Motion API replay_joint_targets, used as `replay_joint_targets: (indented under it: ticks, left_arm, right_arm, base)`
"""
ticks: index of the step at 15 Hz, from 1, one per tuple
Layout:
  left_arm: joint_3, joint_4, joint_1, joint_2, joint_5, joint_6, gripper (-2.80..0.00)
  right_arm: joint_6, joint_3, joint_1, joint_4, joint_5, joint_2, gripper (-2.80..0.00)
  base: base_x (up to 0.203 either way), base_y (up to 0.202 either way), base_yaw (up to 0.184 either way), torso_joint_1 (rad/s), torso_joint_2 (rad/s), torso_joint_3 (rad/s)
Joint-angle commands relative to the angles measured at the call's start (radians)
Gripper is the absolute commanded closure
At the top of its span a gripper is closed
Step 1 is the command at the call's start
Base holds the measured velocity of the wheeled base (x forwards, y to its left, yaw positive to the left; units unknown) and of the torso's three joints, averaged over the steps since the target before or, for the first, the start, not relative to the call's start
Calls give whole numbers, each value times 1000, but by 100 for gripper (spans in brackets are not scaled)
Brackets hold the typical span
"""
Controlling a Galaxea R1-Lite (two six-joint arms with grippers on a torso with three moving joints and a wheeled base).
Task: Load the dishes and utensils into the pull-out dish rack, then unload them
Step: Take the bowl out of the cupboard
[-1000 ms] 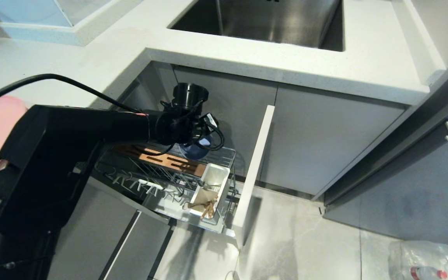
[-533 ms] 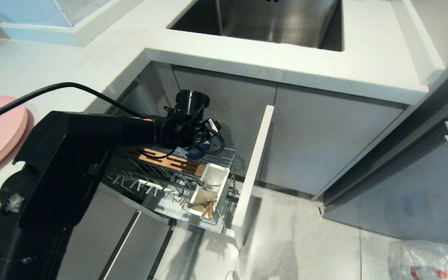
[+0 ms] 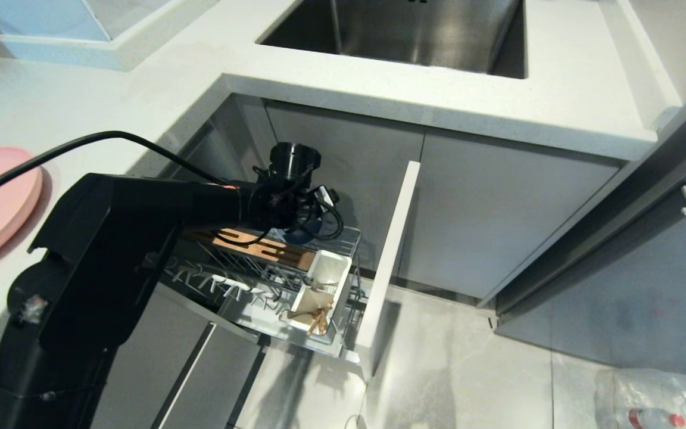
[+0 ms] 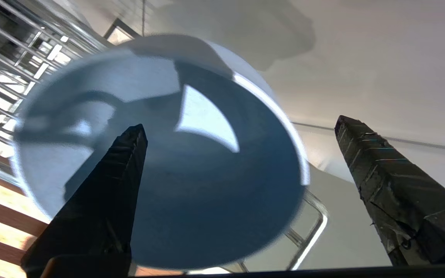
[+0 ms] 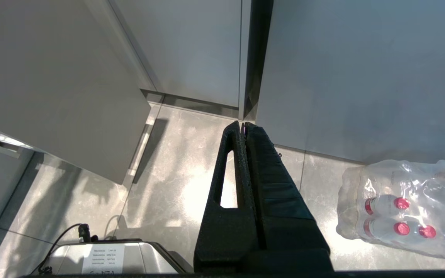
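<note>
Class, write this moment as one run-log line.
left gripper: open around blue-grey bowl | bowl: in dish rack | right gripper: shut, parked

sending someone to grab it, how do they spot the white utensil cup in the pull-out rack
Start at the sink, then drop to the pull-out dish rack drawn out of the cabinet below. The white utensil cup stands at the rack's outer end beside the front panel. It is the only solid white box among chrome wires, with wooden chopsticks inside.

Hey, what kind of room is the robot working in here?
Most likely a home kitchen: a steel sink set in a white countertop, grey cabinet fronts beneath, and a pull-out dish rack holding a blue-grey bowl.
</note>
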Motion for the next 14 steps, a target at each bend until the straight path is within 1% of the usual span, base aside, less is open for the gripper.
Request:
replay_joint_targets:
  ticks: [1,2,10,14]
  left_arm:
    - [0,1,0,-1,2,-3,-280]
    - [0,3,0,-1,2,-3,0]
    - [3,11,-3,-8,2,-4,0]
    - [11,14,-23,-33,9,-6,0]
  right_arm:
    - [0,0,0,-1,0,0,0]
    - [0,0,0,-1,0,0,0]
    - [0,0,0,0,0,0,0]
    - [0,0,0,-1,0,0,0]
  base:
    - [0,0,0,0,0,0]
    - [0,0,0,0,0,0]
    - [0,0,0,0,0,0]
    - [0,0,0,0,0,0]
